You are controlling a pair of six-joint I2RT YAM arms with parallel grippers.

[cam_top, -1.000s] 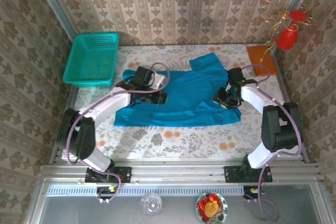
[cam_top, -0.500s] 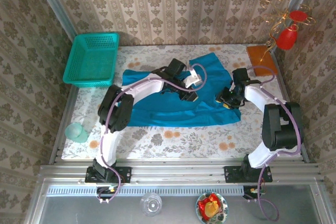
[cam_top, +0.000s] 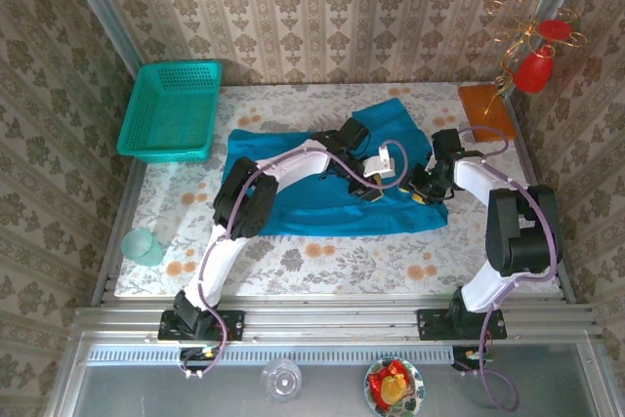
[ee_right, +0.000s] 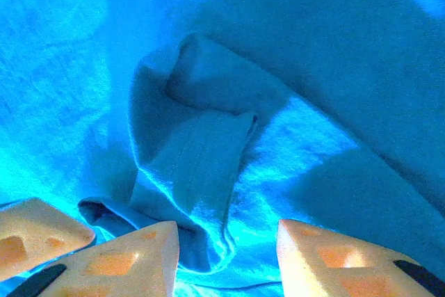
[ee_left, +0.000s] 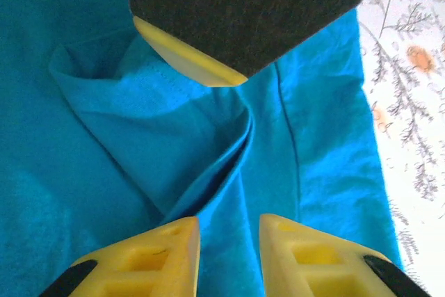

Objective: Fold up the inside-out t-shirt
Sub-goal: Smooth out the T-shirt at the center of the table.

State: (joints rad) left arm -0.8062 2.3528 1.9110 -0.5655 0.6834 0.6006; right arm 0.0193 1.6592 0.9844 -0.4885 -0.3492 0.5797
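The teal-blue inside-out t-shirt [cam_top: 312, 204] lies rumpled across the middle of the floral table. My left arm reaches right across it, and my left gripper [cam_top: 376, 190] hangs low over its right half. In the left wrist view the left gripper [ee_left: 229, 231] is open, with a creased ridge of the shirt [ee_left: 104, 137] running up to its gap. My right gripper [cam_top: 419, 187] faces it from the right, close by, and its black body [ee_left: 243, 12] shows there too. The right gripper [ee_right: 228, 238] is open, astride a raised fold of the shirt [ee_right: 201, 158].
A turquoise mesh basket [cam_top: 171, 109] stands at the back left. An orange-brown board [cam_top: 485, 109] and a red ornament [cam_top: 535, 67] are at the back right. A pale green cup [cam_top: 144, 246] sits at the table's left edge. Bare floral table [cam_top: 322, 256] lies in front of the shirt.
My left arm has swept from the shirt's left side to its right half, and the shirt's left edge has stayed where it was. The left jaws have parted slightly. The right gripper barely moved.
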